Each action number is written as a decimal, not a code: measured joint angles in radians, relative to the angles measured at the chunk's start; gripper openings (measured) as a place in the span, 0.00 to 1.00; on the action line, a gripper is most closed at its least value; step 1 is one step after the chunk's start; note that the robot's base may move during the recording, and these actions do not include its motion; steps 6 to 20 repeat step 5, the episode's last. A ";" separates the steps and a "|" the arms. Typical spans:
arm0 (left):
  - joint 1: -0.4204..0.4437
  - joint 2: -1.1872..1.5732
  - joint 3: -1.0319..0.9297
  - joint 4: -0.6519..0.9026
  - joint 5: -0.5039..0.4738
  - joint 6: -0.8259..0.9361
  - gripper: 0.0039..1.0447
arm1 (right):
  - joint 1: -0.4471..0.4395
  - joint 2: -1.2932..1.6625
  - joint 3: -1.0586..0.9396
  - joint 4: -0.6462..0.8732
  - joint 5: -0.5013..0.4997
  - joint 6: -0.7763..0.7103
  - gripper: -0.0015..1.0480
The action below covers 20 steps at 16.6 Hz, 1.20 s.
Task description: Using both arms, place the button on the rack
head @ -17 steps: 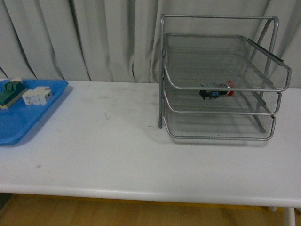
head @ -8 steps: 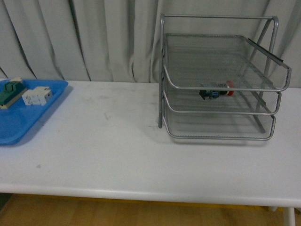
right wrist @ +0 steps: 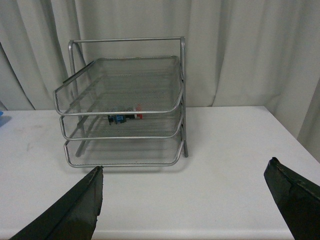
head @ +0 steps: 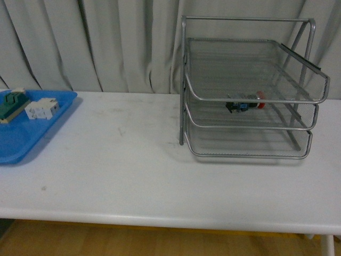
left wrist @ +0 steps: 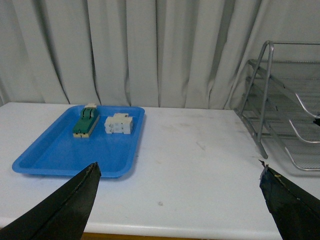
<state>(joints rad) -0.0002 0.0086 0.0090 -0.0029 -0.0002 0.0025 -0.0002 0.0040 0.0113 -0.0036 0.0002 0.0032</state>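
Currently button [head: 245, 104] lies on its side in middle tier of rack [head: 250, 90], well apart from both pincers. Left pincer [left wrist: 180, 205] and right pincer [right wrist: 185, 200] both spread, holding nothing, above desk [head: 133, 170].

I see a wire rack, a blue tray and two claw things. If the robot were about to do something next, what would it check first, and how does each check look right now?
1. Button lying in the rack, on the middle tier: ok.
2. Left gripper open and holding nothing: ok.
3. Right gripper open and holding nothing: ok.
4. Both grippers away from the rack, not touching it: ok.
5. Green-topped block and white block resting on the blue tray: ok.
6. Button settled flat and steady on the mesh: cannot tell, it is too small and partly behind the wire rim.
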 joint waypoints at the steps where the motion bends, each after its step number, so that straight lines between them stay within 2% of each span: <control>1: 0.000 0.000 0.000 0.000 0.000 0.000 0.94 | 0.000 0.000 0.000 0.000 0.000 0.000 0.94; 20: 0.000 0.000 0.000 0.000 0.000 0.000 0.94 | 0.000 0.000 0.000 0.000 0.000 0.000 0.94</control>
